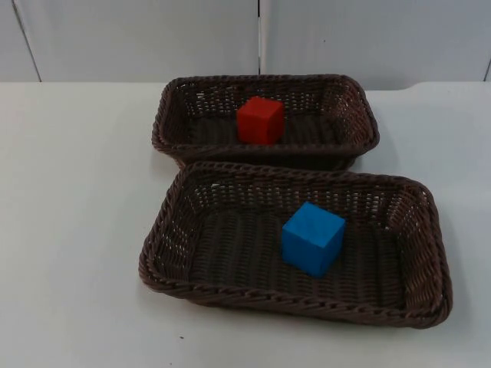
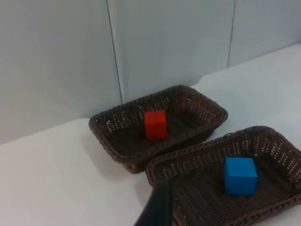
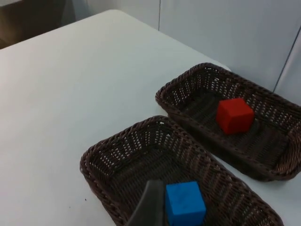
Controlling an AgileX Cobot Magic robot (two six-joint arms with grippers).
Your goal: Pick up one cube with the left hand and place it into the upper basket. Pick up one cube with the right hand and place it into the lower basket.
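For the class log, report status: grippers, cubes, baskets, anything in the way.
Both arms waiting, pulled back from the baskets. Red cube in upper basket; blue cube in lower basket. Nothing in the way.

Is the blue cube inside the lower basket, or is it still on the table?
Inside. The blue cube rests on the woven floor of the lower basket, with the rim around it on every side.

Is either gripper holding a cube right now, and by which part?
Nothing is held. The red cube sits in the upper basket, the blue cube in the lower basket, both apart from the grippers.
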